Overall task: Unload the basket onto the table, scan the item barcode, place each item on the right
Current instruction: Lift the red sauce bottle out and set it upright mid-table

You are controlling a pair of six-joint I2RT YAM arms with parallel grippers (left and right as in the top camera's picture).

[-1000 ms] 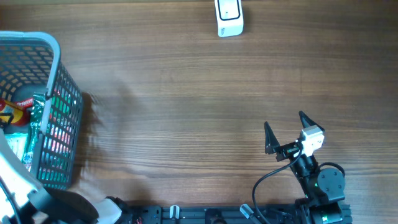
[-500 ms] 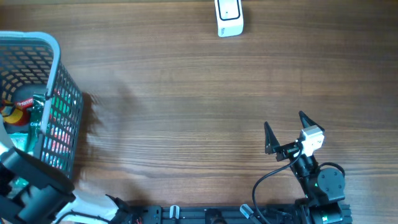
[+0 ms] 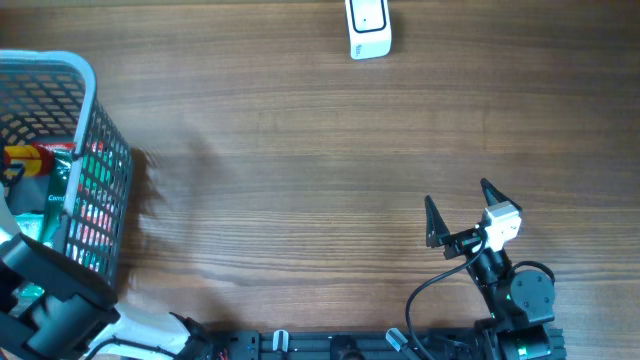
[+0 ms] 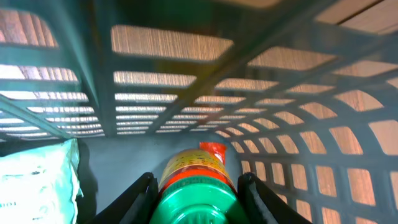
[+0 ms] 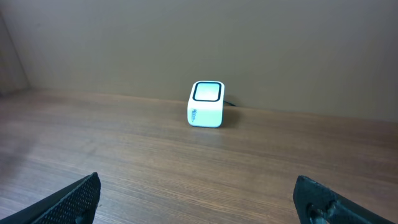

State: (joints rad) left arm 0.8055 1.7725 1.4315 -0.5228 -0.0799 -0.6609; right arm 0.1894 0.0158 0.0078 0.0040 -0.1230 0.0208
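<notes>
Mostly looking down on a brown wood-grain table (image 3: 300, 150), with the grain going left to right. Seeing a plain beige wall (image 5: 199, 37) behind the far edge from the right wrist. Finding a white barcode scanner (image 3: 368, 28) sitting at that far edge, well apart from both arms, with a glowing square window on top. Finding a grey lattice basket (image 3: 95, 120) standing at the table's left edge, with a pale green packet (image 4: 37, 180) lying inside.

Locating the bottle (image 4: 198, 202) inside that basket, lying on its side just behind the packet. Pointing its red cap away from the left wrist camera, toward the basket's curved wall, with the green base end nearest the lens. Running its long axis along the left gripper (image 4: 198, 180), and roughly left to right in the overhead view. Pressing the left fingers (image 4: 142, 196) against both sides of the green end, clamping it. Holding the right gripper (image 3: 457, 195) spread wide above bare wood on the table's right side, gripping nothing.

Comparing with a second ago: finding the bottle farther toward the basket's far side and more level across the picture. Seeing a black arm link (image 3: 55, 295) over the basket's near corner in place of a white one. Finding the right arm (image 3: 515, 290) and the barcode scanner where they were.
</notes>
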